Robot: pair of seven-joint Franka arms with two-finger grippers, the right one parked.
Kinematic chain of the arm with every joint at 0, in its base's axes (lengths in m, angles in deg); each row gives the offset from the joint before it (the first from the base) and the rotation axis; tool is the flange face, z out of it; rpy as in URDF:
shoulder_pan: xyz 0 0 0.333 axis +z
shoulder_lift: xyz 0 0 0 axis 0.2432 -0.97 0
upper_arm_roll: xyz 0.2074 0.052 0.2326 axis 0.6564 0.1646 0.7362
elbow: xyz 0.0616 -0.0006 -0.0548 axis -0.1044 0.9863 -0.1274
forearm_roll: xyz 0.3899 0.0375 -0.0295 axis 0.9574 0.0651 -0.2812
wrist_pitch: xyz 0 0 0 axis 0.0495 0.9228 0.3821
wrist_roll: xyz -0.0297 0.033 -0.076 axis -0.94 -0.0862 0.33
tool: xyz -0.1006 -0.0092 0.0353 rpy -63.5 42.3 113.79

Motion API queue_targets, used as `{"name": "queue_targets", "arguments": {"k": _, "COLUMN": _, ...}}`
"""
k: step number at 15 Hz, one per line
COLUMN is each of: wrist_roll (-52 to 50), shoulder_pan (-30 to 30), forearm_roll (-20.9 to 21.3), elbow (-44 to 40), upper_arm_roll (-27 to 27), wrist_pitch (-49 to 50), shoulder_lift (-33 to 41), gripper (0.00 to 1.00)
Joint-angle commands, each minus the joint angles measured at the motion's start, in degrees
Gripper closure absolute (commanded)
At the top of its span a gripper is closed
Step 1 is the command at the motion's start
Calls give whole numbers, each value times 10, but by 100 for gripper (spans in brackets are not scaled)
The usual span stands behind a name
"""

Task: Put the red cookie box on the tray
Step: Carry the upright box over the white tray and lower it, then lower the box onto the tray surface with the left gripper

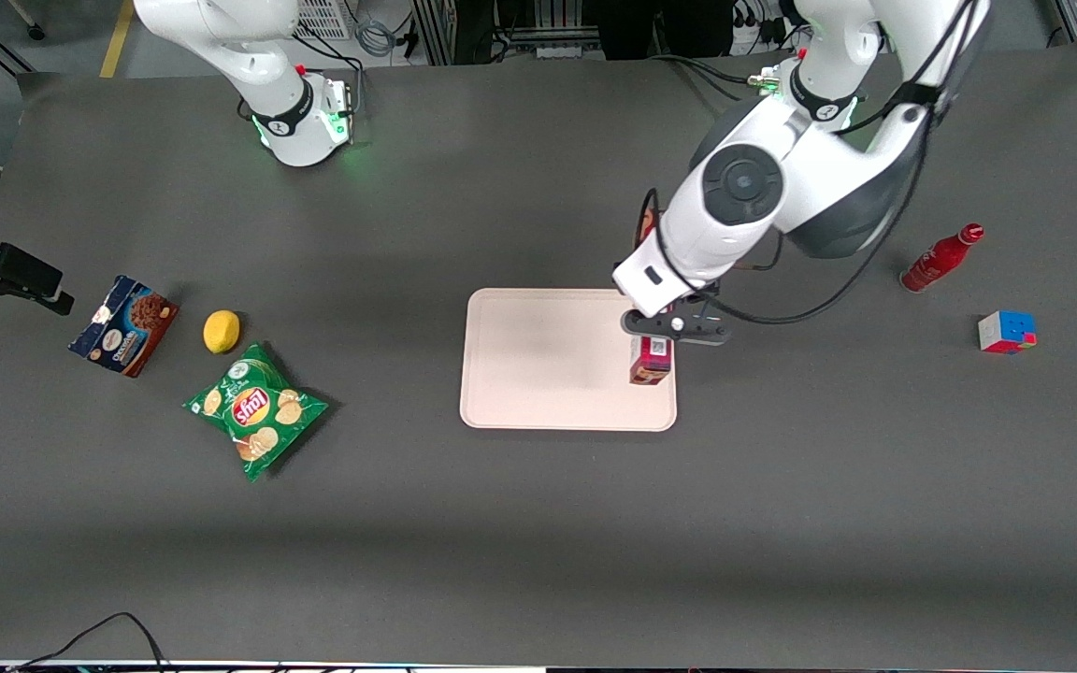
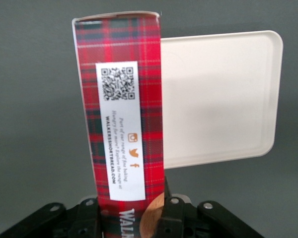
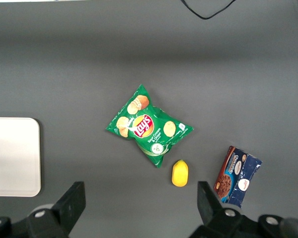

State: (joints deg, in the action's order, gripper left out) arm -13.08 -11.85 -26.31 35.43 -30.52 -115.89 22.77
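Note:
The red cookie box [image 1: 650,360], a long red plaid carton with a white label, is held roughly level in my left arm's gripper [image 1: 674,325]. The gripper is shut on the box's middle. In the left wrist view the black fingers [image 2: 173,214] press both narrow sides of the box [image 2: 121,124]. One end of the box is over the edge of the pale tray [image 1: 548,365] that faces the working arm's end of the table. I cannot tell whether it touches the tray. Seen from the wrist, the tray [image 2: 218,99] lies flat beside the carton.
A red bottle [image 1: 940,259] and a colour cube [image 1: 1006,332] lie toward the working arm's end. Toward the parked arm's end are a green chip bag [image 1: 256,409], a lemon [image 1: 222,331] and a dark-blue cookie box [image 1: 124,324].

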Motion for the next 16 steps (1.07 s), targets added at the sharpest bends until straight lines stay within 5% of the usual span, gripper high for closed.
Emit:
{"name": "queue_targets", "arguments": {"k": 1, "wrist_roll": -72, "shoulder_pan": -4, "forearm_roll": 51, "elbow": 52, "upper_arm_roll": -4, "wrist_pitch": -78, "shoulder_lift": -26, "gripper": 87}}
{"name": "queue_targets", "arguments": {"k": 6, "wrist_roll": -126, "shoulder_pan": -6, "forearm_roll": 132, "elbow": 52, "upper_arm_roll": -4, "wrist_pitch": -110, "shoulder_lift": -93, "gripper": 87}}
{"name": "queue_targets", "arguments": {"k": 16, "wrist_roll": -193, "shoulder_pan": -7, "forearm_roll": 228, "elbow": 42, "upper_arm_roll": 2, "wrist_pitch": -171, "shoulder_lift": -178, "gripper": 87}}
